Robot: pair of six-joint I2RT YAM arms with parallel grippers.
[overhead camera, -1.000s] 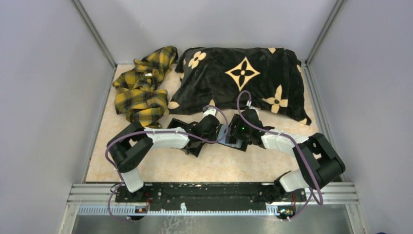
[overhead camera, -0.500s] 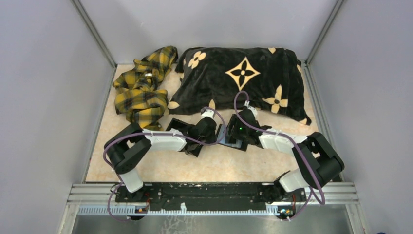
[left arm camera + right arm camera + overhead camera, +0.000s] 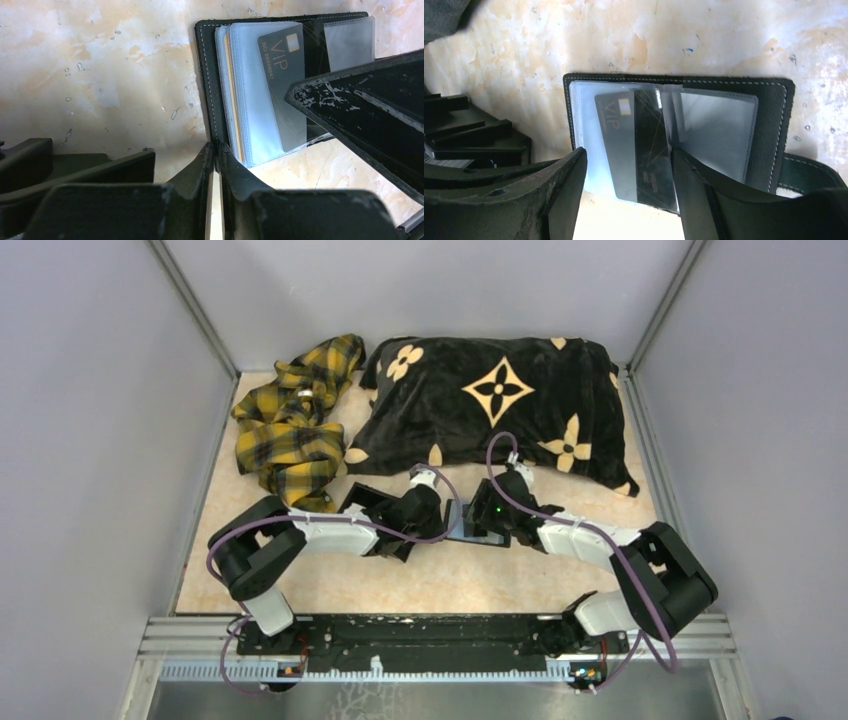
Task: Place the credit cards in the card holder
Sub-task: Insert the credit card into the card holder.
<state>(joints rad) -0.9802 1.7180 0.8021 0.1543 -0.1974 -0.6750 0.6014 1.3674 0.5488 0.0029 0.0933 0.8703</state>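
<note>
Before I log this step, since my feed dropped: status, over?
Left end effector shut on card holder edge. Right end effector open, straddling VIP card. Card lies within holder's edges, in a clear sleeve. Pillow, plaid cloth behind, apart.

a marbled cream-and-tan table (image 3: 420, 585), walled in by pale grey panels, carries four things. at the far left lies a crumpled yellow-and-black plaid cloth (image 3: 290, 430). just beside it, across the far edge, rests a black plush pillow (image 3: 490, 405) patterned with beige flowers and a four-pointed star. nearer the middle, a black card holder (image 3: 470, 523) with pale stitching lies open and flat on the stone-look surface, its clear sleeves fanned upward. to its left, close by, sits a black tray (image 3: 362, 500), only partly visible. the tabletop shows small dark specks and scuffs around the holder.
</note>
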